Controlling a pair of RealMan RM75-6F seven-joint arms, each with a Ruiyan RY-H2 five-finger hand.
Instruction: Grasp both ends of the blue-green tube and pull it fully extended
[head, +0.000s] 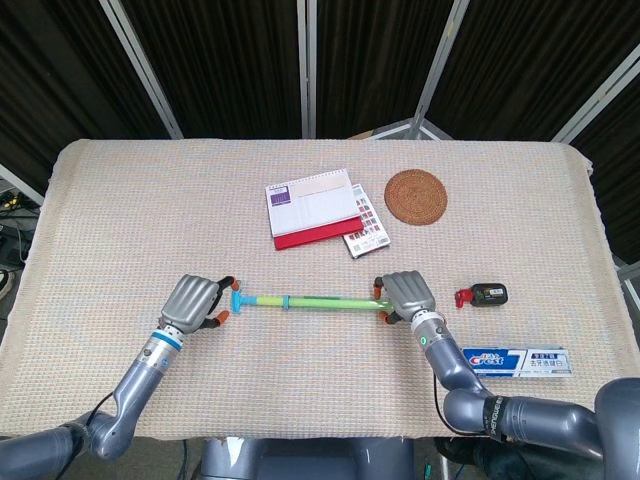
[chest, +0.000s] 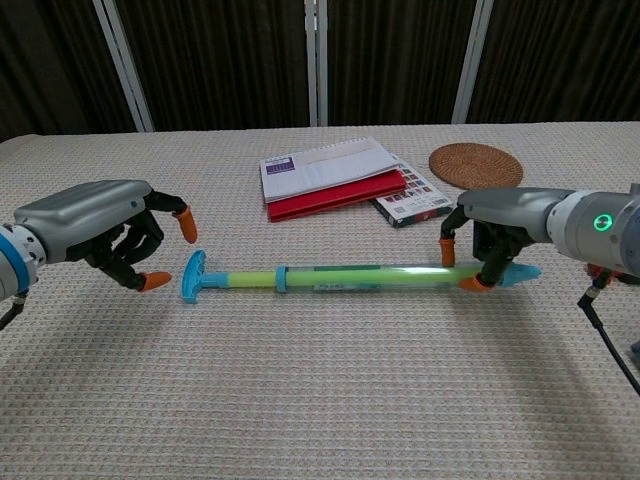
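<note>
The blue-green tube (head: 320, 300) (chest: 350, 278) lies across the middle of the table, its blue T-shaped end (chest: 193, 276) pointing left. My right hand (head: 404, 296) (chest: 500, 232) grips the tube's right end, with the blue tip (chest: 522, 273) sticking out past the fingers. My left hand (head: 194, 302) (chest: 95, 222) hovers just left of the T-end, fingers spread around it and holding nothing.
A red and white notebook (head: 314, 208) and a small booklet (head: 366, 231) lie behind the tube. A round woven coaster (head: 415, 196) sits at the back right. A small black and red object (head: 483, 295) and a toothpaste box (head: 515, 361) lie to the right.
</note>
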